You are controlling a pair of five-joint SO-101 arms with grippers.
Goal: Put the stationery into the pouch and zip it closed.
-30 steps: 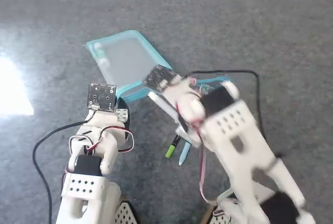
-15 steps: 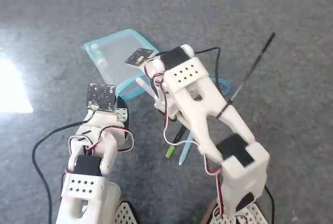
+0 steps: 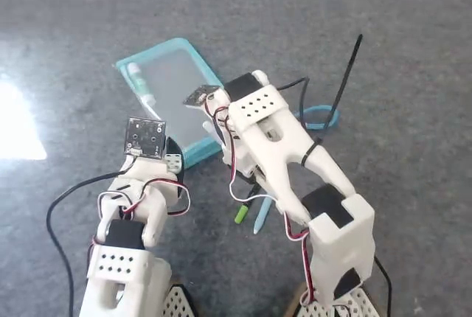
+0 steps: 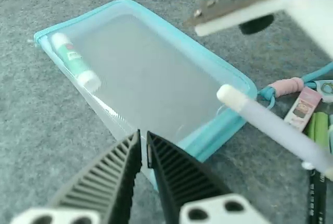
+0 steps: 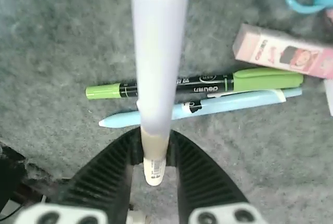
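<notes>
The clear pouch point(image 3: 173, 85) with a teal edge lies flat, a glue stick point(image 3: 140, 85) inside it at the far side. My left gripper point(image 4: 143, 136) sits at the pouch's point(image 4: 145, 73) near edge, its jaws closed on nothing. My right gripper point(image 5: 154, 151) is shut on a pale pen point(image 5: 156, 47). The pen's point(image 4: 270, 125) tip points at the pouch's teal rim near a corner. A green pen point(image 5: 208, 84) and a light blue pen point(image 5: 208, 107) lie side by side on the mat below my right gripper, also seen as the green pen point(image 3: 242, 214) and blue pen point(image 3: 261, 218).
A pink eraser point(image 5: 283, 52) and a teal cord loop point(image 3: 321, 118) lie to the right of the pouch. A black cable point(image 3: 346, 74) rises from the right arm. The grey mat point(image 3: 413, 110) is bare on the right and at the far side.
The right arm has swung down and toward the pouch with the pale pen in its gripper. The pouch has turned and slid a little. The left arm has stayed still.
</notes>
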